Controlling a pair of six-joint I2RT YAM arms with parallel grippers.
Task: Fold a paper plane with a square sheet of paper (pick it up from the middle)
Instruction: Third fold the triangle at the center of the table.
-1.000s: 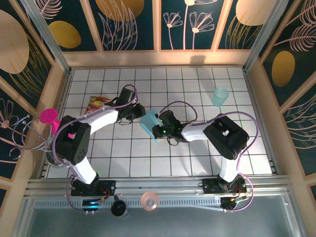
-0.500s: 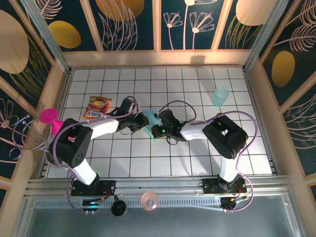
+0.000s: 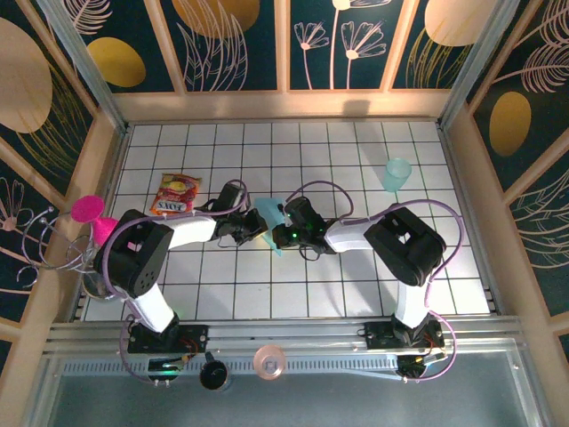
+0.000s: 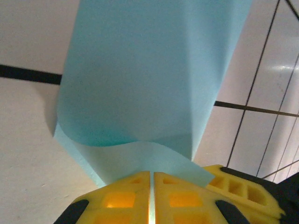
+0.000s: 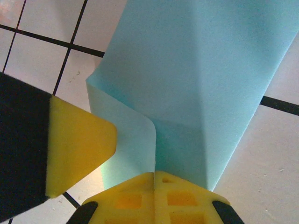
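Two holds: left gripper and right gripper both pinched closed on curled paper sheet; pickup done, folds mostly ahead

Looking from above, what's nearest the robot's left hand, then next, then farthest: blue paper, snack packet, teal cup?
1. blue paper, pinched in the left hand, mid-table.
2. snack packet, farther left.
3. teal cup, far right, toward the back.

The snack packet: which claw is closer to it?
Left. The left gripper grips the blue paper to the right of the snack packet; the right gripper holds the paper's far side.
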